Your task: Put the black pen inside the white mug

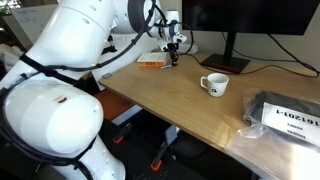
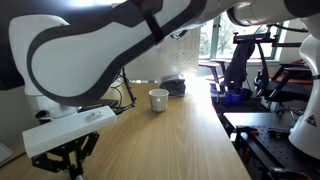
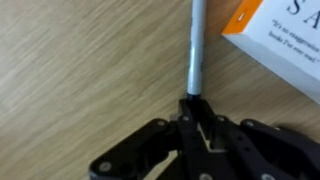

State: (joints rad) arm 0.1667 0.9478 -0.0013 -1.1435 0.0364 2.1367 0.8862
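Observation:
My gripper point(image 3: 193, 108) is shut on the black pen point(image 3: 195, 55), whose grey shaft sticks out from between the fingertips over the wooden table. In an exterior view the gripper point(image 1: 172, 48) hangs at the table's far end with the pen point(image 1: 172, 58) roughly level, just above the table and beside the flat orange and white object point(image 1: 152, 63). The white mug point(image 1: 214, 85) stands upright mid-table, well apart from the gripper, with its handle and a dark logo showing. The mug also shows in an exterior view point(image 2: 158, 99).
The orange and white book point(image 3: 280, 35) lies close beside the pen. A monitor stand point(image 1: 232, 58) stands behind the mug. A plastic-wrapped dark package point(image 1: 285, 115) lies near the table's front corner. A dark object point(image 2: 175, 86) sits behind the mug.

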